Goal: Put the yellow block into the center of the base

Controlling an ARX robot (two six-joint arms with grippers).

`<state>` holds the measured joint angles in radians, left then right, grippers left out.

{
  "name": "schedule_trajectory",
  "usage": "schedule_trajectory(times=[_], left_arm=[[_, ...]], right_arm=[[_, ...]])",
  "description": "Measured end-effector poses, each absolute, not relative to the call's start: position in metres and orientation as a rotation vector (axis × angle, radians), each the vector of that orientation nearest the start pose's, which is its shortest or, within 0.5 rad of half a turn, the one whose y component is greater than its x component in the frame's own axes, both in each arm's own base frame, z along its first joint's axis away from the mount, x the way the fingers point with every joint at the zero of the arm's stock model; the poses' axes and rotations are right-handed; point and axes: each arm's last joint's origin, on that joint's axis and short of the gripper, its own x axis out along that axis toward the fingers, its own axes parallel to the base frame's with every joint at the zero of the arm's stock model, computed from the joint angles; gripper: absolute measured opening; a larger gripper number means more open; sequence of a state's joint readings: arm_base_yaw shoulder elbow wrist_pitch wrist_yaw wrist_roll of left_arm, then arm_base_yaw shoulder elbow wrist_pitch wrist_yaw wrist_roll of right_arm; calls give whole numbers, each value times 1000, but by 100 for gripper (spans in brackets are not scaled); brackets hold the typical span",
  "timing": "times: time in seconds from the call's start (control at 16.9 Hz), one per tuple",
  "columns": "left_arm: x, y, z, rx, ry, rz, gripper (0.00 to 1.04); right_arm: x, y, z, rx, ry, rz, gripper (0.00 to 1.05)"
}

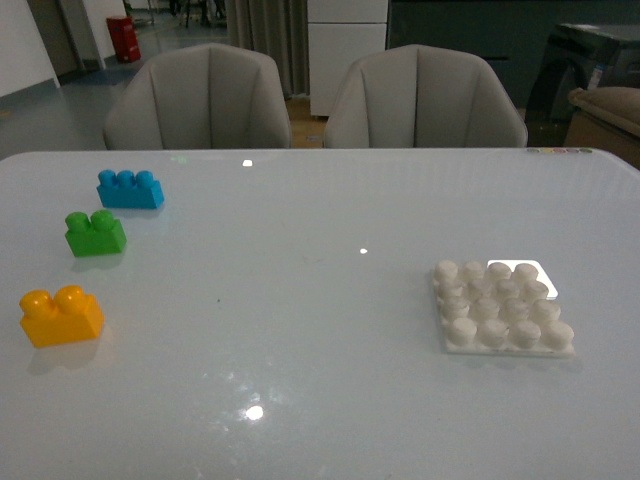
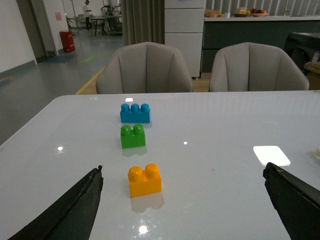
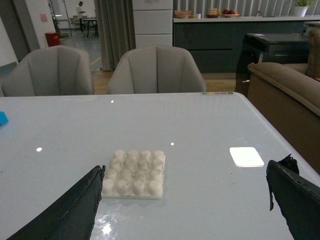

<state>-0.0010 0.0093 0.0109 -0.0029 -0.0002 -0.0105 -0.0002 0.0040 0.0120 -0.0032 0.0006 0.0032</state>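
Observation:
The yellow block rests on the white table at the near left, two studs up. In the left wrist view the yellow block lies ahead of my open left gripper, nearer its left finger, untouched. The base, a white studded plate, lies at the right of the table. My open right gripper faces the base, which sits just inside its left finger. Neither arm shows in the front view.
A green brick and a blue brick stand in a row behind the yellow one. A bright white rectangle lies just behind the base. Two grey chairs stand at the table's far edge.

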Motion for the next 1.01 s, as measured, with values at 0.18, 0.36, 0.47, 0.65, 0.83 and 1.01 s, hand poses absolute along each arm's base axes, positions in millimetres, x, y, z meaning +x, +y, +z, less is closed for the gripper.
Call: schedule_trajectory(times=[0.18, 0.36, 0.47, 0.65, 0.83, 1.01], left_arm=[[98, 0, 166, -10, 1, -1, 98], [98, 0, 166, -10, 1, -1, 98], [98, 0, 166, -10, 1, -1, 98], [98, 0, 166, -10, 1, -1, 98], [98, 0, 166, -10, 1, -1, 98], [98, 0, 166, -10, 1, -1, 98]], right_arm=[[97, 0, 167, 3, -5, 0, 98], [97, 0, 167, 3, -5, -1, 98], [106, -5, 173, 43, 86, 32, 98], [136, -16, 220, 45, -35, 21, 98], [205, -26, 245, 90, 40, 21, 98], [284, -28, 236, 122, 255, 23, 98]])
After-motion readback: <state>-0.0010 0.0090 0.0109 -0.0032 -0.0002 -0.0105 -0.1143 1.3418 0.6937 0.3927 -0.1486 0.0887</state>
